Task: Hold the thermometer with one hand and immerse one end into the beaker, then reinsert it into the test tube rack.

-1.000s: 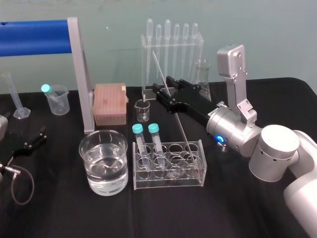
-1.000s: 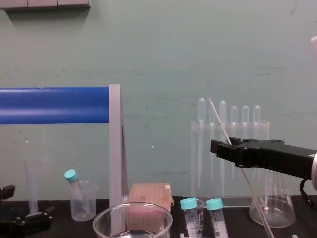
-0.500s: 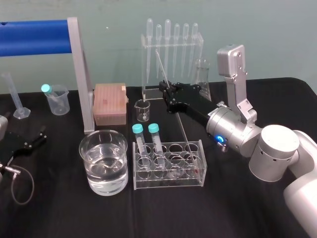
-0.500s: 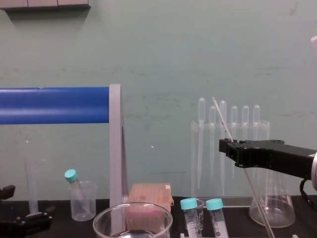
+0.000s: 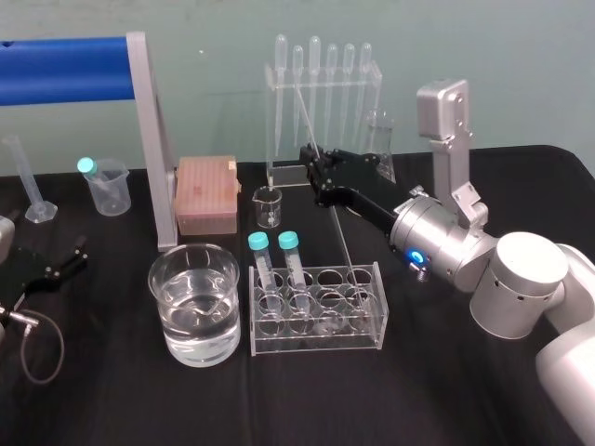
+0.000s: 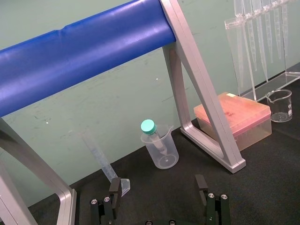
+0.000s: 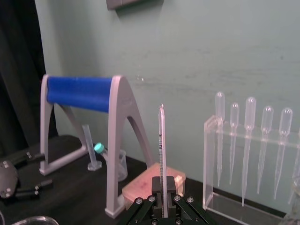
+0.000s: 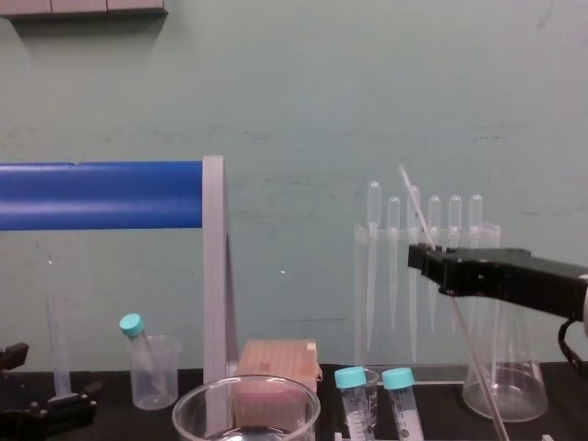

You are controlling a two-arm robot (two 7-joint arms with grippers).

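While the right gripper pinches it, the thermometer hangs over the right half of the test tube rack, well right of the beaker. Thermometer: very long, thin, clear-whitish glass rod; fine dark scale marks show in the right wrist view. Long axis steep but tilted. Top end leans to the robot's left and back toward the pipette stand; bottom end runs down and to the right, toward the rack's rear right holes. Cannot tell whether the tip is inside a hole or just above.

Chest view agrees: rod slants from upper left to lower right and passes through the gripper. Grip sits on the upper part of the rod, with a short length poking out above. Right jaws closed on the rod.

Beaker is wide, clear and part-filled with water, just left of the rack. Two teal-capped tubes stand in the rack's left end.

Left gripper is parked low at the table's left edge, jaws apart, holding nothing.
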